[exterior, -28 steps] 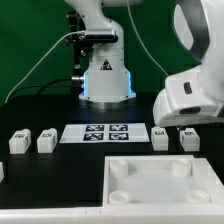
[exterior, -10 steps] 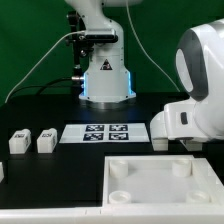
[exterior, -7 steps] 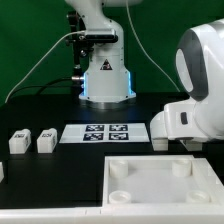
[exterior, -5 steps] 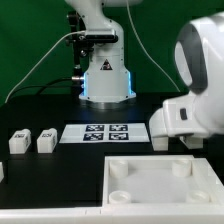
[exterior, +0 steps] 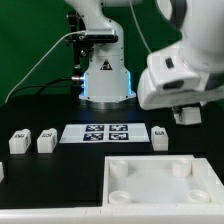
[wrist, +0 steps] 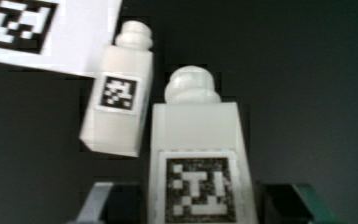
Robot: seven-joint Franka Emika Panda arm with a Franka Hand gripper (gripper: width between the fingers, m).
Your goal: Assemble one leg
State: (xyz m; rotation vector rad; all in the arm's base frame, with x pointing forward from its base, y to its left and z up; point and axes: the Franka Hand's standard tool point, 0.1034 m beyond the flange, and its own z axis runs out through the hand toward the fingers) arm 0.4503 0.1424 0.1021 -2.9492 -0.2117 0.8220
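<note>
Leg (wrist: 197, 140) is in the gripper (wrist: 197, 200) — jaws closed onto its tagged body, a dark finger (wrist: 112, 203) against each side face, the gap no wider than the post. The tag faces the wrist camera and the narrow rounded peg end points away from it. In the exterior view the gripper (exterior: 188, 114) hangs above the black table (exterior: 30, 110) at that view's right. The leg shows below the gripper there, held clear of the table. Judged as handling: small moulded plastic, light and rigid, in no danger from a firm squeeze. The smooth faces could let it twist or slide if it were pinched near one end. The flat opposite sides of the body are the place to hold it, with the peg left free for a socket — the present grip looks to do that. A second leg (wrist: 119, 95) lies on the table tag-up, just beside the held one but apart from it, next to a corner of the marker board (wrist: 34, 35). The tray (exterior: 150, 197) with round corner sockets sits in the foreground of the exterior view, near the gripper and below it.
</note>
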